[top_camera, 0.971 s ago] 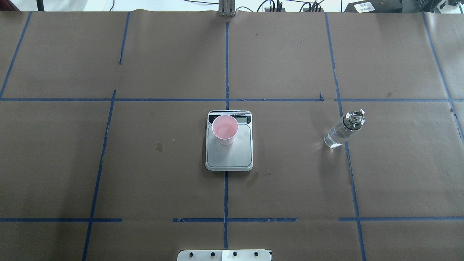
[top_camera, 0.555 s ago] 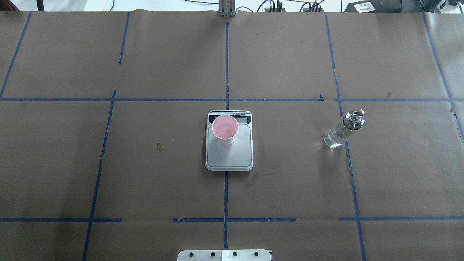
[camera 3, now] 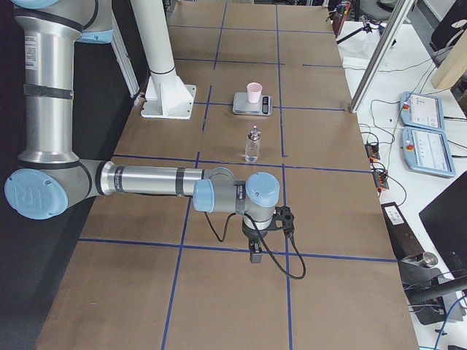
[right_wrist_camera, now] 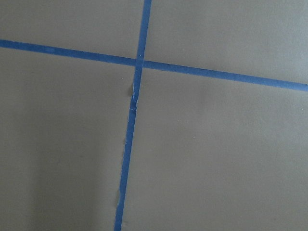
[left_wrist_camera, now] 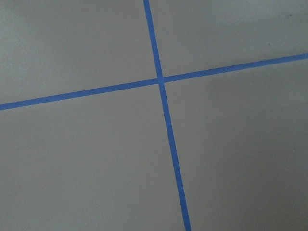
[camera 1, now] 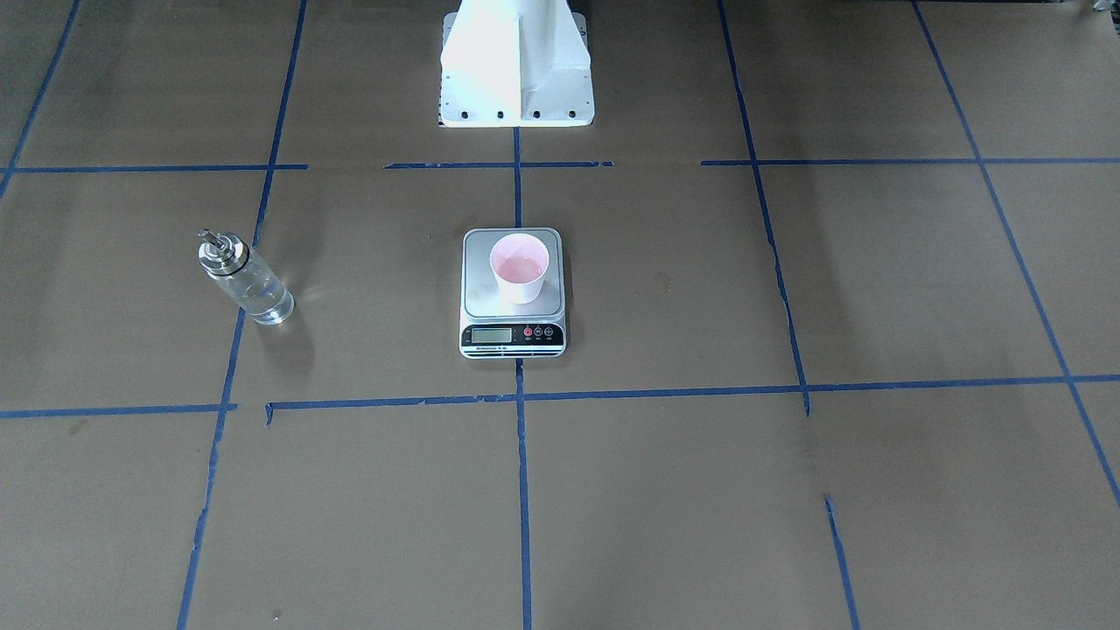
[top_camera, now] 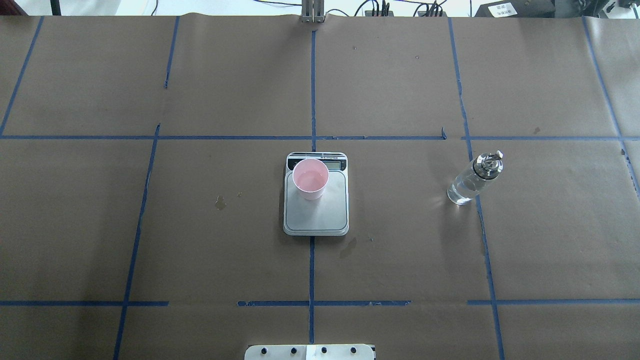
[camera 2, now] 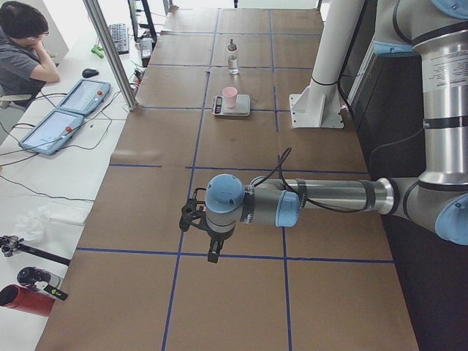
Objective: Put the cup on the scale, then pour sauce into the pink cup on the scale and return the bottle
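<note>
Flat rectangular steel-plate kitchen scale (top_camera: 320, 215) sits mid-tabletop (top_camera: 200, 250), display strip twd far edge. Small pale pink tapered cup (top_camera: 310, 178) stands on its plate, far-left part, by the strip. Small clear glass bottle w/ metal spout cap (top_camera: 467, 182) stands upright to robot's right of scale, well apart, nearer right edge.

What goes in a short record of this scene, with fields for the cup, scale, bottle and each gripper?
cup: pale pink, upright on the scale plate, near its display end
scale: centre of the table, display end away from the robot
bottle: clear glass, silver spout cap, upright, apart from the scale on the robot's right, ungripped
left gripper: far from all three, over bare table; open or shut unclear
right gripper: likewise
</note>
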`<move>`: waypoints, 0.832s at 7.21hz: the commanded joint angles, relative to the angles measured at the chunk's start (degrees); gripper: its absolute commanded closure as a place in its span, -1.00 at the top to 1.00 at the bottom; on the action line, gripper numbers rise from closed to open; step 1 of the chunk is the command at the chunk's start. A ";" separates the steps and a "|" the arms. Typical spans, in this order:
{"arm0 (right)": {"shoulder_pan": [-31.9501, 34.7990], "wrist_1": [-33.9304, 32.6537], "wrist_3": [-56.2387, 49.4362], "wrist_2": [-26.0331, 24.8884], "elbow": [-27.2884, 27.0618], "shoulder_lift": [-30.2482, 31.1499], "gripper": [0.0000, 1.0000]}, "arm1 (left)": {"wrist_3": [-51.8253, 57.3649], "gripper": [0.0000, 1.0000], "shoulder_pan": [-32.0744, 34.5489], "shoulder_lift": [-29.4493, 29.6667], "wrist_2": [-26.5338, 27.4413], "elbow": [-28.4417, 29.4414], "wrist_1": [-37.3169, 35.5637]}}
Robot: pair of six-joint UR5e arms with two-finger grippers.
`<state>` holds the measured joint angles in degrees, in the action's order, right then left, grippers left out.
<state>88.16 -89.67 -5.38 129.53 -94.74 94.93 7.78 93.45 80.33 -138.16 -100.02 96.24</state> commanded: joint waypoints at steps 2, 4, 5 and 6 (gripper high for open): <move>-0.27 -0.07 0.02 0.02 0.08 0.08 1.00 | 0.04 1.00 -0.02 0.00 0.00 0.00 0.00; -0.71 -0.07 0.02 0.02 0.34 0.08 1.00 | -0.05 1.00 0.06 0.00 0.00 0.00 -0.09; -0.80 -0.07 0.02 0.02 0.34 0.08 1.00 | 0.04 1.00 -0.02 0.00 0.00 0.09 -0.17; -0.80 -0.07 0.02 0.02 0.34 0.08 1.00 | -0.05 1.00 -0.02 0.00 0.00 0.09 -0.18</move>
<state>87.43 -89.74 -5.36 129.55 -94.43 95.01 7.77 93.45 80.33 -138.16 -99.97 96.10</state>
